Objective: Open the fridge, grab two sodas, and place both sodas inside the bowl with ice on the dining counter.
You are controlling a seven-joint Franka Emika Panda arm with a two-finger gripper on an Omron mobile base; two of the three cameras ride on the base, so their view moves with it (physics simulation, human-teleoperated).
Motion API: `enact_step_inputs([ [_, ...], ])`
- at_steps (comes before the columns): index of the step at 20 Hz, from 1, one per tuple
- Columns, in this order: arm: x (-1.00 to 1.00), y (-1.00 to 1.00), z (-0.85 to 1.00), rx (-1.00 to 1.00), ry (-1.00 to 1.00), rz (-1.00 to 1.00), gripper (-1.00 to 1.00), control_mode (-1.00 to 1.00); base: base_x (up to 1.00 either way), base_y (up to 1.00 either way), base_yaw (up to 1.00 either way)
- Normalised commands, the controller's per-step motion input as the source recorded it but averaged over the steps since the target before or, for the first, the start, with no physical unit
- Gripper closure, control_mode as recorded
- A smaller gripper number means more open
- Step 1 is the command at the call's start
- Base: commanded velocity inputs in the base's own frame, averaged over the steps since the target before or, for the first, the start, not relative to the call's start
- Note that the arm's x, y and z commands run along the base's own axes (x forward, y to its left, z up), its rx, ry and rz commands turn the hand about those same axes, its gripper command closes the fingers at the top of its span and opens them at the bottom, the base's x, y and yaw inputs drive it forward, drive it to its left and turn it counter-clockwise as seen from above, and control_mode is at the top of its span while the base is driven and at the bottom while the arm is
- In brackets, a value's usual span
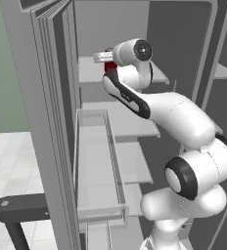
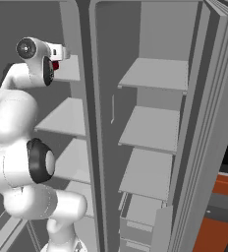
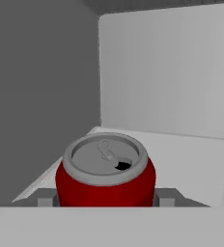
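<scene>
My pincer (image 3: 105,198) is inside the open fridge (image 1: 52,122), at its upper shelf (image 3: 191,159), with one grey fingertip (image 3: 45,197) on either side of a red soda can (image 3: 105,176) and the jaws closed against its sides. The can stands upright on the pale shelf near the back corner, silver top and pull tab facing my hand camera. From the left base view my white arm (image 1: 184,122) reaches up past a clear door bin (image 1: 98,166), red showing at the wrist.
</scene>
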Motion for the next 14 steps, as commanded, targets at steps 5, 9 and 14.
enact_step_inputs([
  [5,-1.0,-0.47,0.01,0.02,-0.1,0.0,1.0,-1.0,0.0,0.0,0.0],
  [9,-1.0,-0.33,0.09,0.01,-0.02,0.0,1.0,-1.0,0.0,0.0,0.0],
  [14,-1.0,-0.15,0.17,0.0,0.01,-0.05,1.0,-1.0,0.0,0.0,0.0],
])
